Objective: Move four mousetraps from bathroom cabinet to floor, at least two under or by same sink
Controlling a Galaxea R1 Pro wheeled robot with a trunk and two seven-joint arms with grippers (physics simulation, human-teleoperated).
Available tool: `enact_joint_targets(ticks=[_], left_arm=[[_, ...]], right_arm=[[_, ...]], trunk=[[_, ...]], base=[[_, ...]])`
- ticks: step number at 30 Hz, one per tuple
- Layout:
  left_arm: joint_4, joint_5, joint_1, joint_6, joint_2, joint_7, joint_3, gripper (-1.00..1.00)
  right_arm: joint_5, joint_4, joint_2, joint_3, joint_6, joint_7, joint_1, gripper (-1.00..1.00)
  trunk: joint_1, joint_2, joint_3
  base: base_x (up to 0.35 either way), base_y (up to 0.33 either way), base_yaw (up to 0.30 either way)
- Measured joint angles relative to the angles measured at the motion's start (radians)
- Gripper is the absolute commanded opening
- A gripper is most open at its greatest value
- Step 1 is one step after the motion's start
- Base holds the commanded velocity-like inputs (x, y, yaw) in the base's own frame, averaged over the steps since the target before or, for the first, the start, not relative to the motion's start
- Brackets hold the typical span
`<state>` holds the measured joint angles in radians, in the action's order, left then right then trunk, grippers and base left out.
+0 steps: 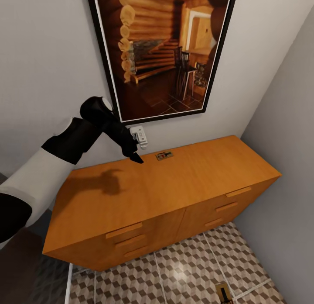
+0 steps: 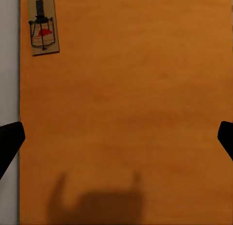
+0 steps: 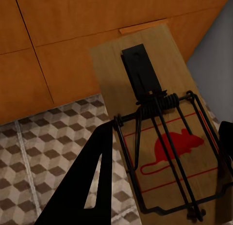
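The left pincer hangs spread above the flat top of the wide orange-brown wooden cabinet, a small tan wooden mousetrap lying just beside it near the grey wall under a framed log-cabin picture. The right pincer pinches a second tan mousetrap before the drawer fronts, over the cube-patterned bathroom floor

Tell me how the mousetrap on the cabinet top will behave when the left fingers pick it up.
The mousetrap looks like a thin, flat wooden slab, so probably stiff and light. Lying flush on the cabinet top, it offers little edge and may slide before lifting. It should not roll; its wire parts could snag the left gripper fingers.
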<state>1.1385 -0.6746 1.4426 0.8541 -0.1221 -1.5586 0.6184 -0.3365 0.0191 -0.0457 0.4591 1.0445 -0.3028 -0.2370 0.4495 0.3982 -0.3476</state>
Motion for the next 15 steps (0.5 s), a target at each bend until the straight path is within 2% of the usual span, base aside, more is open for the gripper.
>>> enact_joint_targets(ticks=[9,15], left_arm=[[-0.004,-0.001,-0.007,0.004,0.005,0.01,0.001,1.0],[-0.004,-0.003,-0.039,0.005,0.017,0.011,0.001,1.0]], right_arm=[[0.0,0.0,0.0,0.0,0.0,0.0,0.0,-1.0],[0.0,0.0,0.0,0.0,0.0,0.0,0.0,-1.0]], trunk=[[0.0,0.0,0.0],[0.0,0.0,0.0]], base=[[0.0,0.0,0.0],[0.0,0.0,0.0]])
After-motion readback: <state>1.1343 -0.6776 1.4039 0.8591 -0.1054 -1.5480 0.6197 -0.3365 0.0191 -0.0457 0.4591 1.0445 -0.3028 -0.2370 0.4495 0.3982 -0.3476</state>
